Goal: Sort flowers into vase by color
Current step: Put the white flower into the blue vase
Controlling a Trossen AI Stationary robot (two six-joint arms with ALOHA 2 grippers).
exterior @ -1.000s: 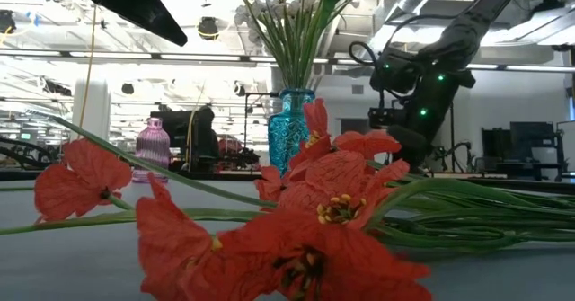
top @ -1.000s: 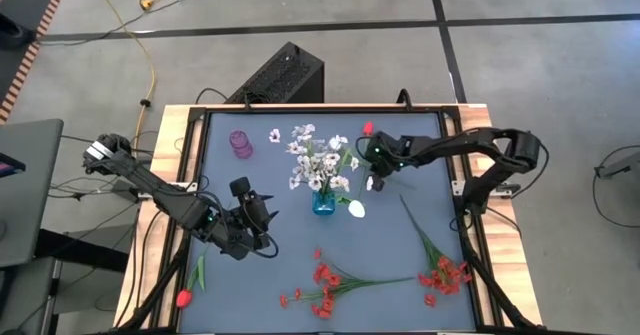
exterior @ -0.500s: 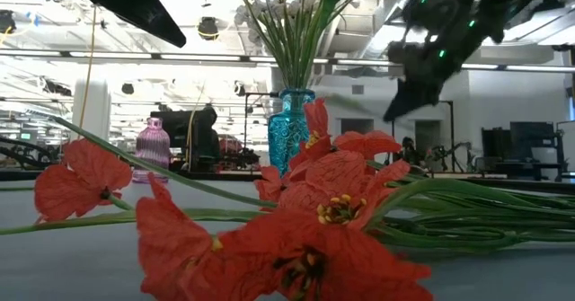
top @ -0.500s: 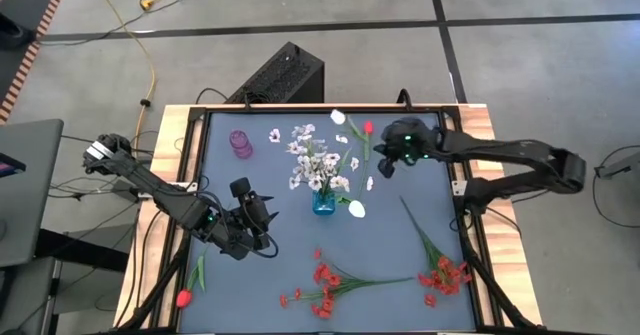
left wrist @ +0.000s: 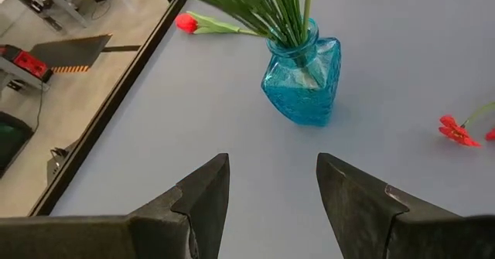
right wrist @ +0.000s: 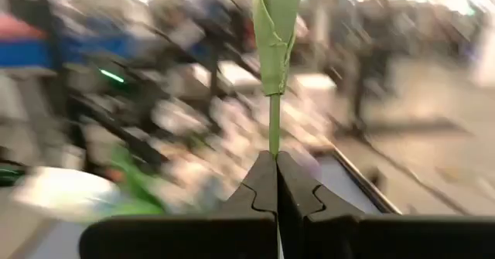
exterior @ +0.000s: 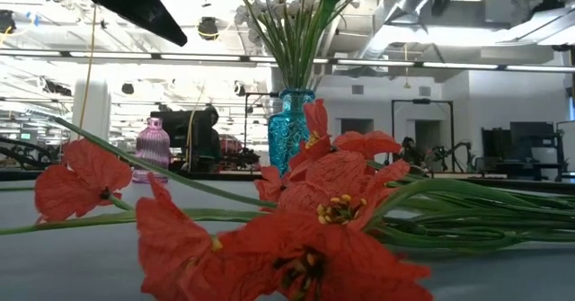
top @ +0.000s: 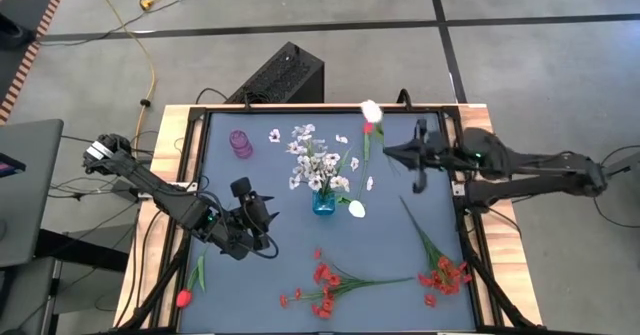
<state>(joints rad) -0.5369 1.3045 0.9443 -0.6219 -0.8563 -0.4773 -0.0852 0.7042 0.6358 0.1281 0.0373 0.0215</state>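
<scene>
My right gripper (top: 390, 152) is raised high over the table's far right part, shut on a white-bloomed flower (top: 371, 110). In the right wrist view its green stem (right wrist: 274, 127) stands up from the shut fingertips (right wrist: 276, 166). My left gripper (left wrist: 271, 197) hovers open near the left of the table, facing the blue vase (left wrist: 302, 81). That vase (top: 323, 203) holds white sprays by their stems. A small pink vase (top: 241, 143) stands at the far left. Red sprays (top: 325, 280) and a red tulip (top: 367, 128) lie flat on the table. My right gripper pinches the flower's thin green stem (right wrist: 274, 139) between its two fingertips, below a folded leaf (right wrist: 276, 27). The flower is lifted clear of the table, and the stem runs up at a steep angle to the fingers to the white bloom (top: 371, 110).
A second red spray (top: 445, 273) lies at the near right and another red tulip (top: 184, 297) at the near left edge. The white blooms (top: 357, 209) beside the blue vase are on stems standing in it. Red blooms (exterior: 332, 211) fill the low view's foreground. The table has a raised frame (top: 460, 190).
My right gripper has risen from just above the table beside the blue vase and swung toward the table's right edge, leaving the low view through its top. The white flower has gone up with it, its bloom now over the far edge.
</scene>
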